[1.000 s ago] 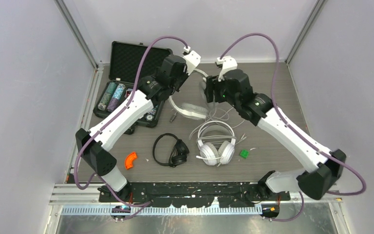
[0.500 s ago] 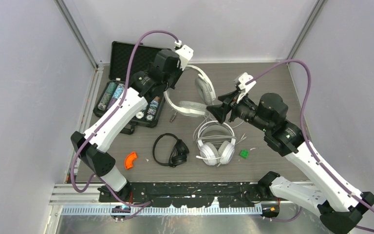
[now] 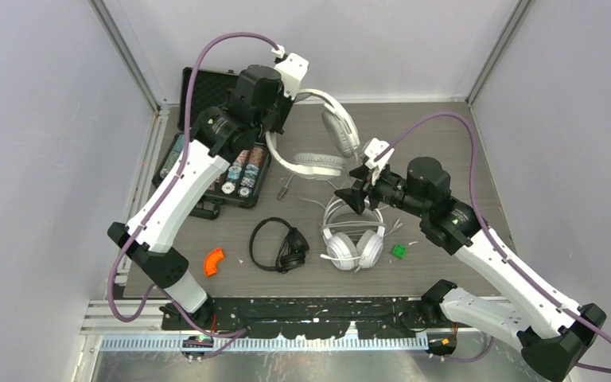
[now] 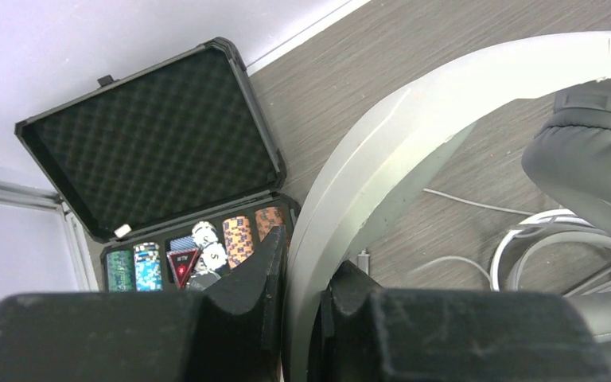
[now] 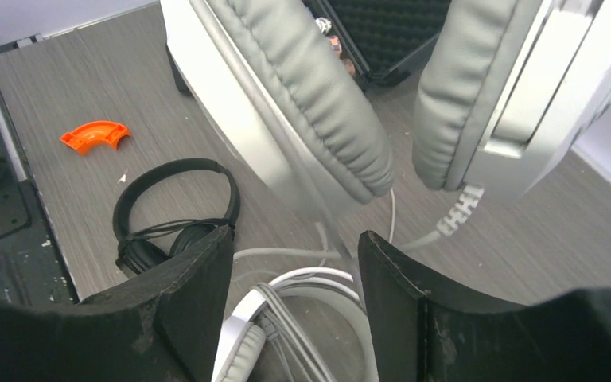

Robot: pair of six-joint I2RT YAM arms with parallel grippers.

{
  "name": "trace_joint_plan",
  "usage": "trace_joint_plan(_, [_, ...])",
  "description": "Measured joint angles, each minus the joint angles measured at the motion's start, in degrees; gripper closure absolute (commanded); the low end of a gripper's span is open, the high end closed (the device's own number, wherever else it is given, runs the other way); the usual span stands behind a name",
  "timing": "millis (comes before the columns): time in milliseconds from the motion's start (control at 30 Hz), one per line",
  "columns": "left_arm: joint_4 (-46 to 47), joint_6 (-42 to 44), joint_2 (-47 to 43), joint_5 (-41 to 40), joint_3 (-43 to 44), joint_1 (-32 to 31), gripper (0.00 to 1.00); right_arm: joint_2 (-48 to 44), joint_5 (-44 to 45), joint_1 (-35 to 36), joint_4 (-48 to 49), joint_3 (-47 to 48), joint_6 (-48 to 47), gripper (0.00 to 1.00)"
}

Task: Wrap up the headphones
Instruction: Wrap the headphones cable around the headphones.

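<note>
Left gripper (image 4: 302, 278) — closed narrow on headband of lifted white over-ear headset (image 3: 339, 132), near back edge of table (image 3: 461, 143), chip case (image 3: 207, 91) alongside. Right gripper (image 5: 296, 270) — jaws wide, empty, just below its ear cups, above second white headset (image 3: 352, 239).

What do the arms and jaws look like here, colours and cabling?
Both match. The left arm and right arm have white link shells with black joint housings. A purple cable loops along each one up to a white camera mount at the wrist. The jaws are matte black, thick wedge-shaped blocks; the right pair shows pale scuffing along its edges.
</note>
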Motion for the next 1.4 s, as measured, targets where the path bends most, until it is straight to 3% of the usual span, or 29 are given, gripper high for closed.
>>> trace_joint_plan(67, [-0.24, -0.55, 0.0, 0.5, 0.02, 0.0, 1.0, -0.37, -0.11, 0.0, 0.35, -0.09, -1.22, 0.46])
trace_joint_plan(167, [-1.01, -0.7, 0.07, 1.07, 0.02, 0.0, 1.0, -0.35, -0.22, 0.0, 1.7, -0.24, -2.6, 0.68])
trace_joint_plan(333, [-1.73, -0.81, 0.31, 1.25, 0.02, 0.02, 1.0, -0.35, -0.63, 0.0, 5.38, -2.05, -2.71, 0.74])
trace_joint_plan(467, [-1.84, -0.94, 0.66, 1.2, 0.02, 0.39, 1.0, -0.11, -0.48, 0.0, 7.1, -3.08, -2.45, 0.99])
trace_joint_plan(800, [-1.49, -1.27, 1.27, 0.04, -0.15, 2.12, 1.0, -0.79, 6.75, 0.28, 11.45, -3.26, 2.01, 1.0])
trace_joint_plan(1100, [-1.84, -1.4, 1.75, 0.24, -5.07, 6.47, 1.0, -3.02, 31.04, -1.09, 20.41, -2.71, 4.98, 1.0])
trace_joint_plan(1400, [-1.57, -2.08, 2.16, 0.33, -5.92, 12.35, 1.0, 1.57, 47.21, -17.97, 19.67, 7.82, 6.36, 1.0])
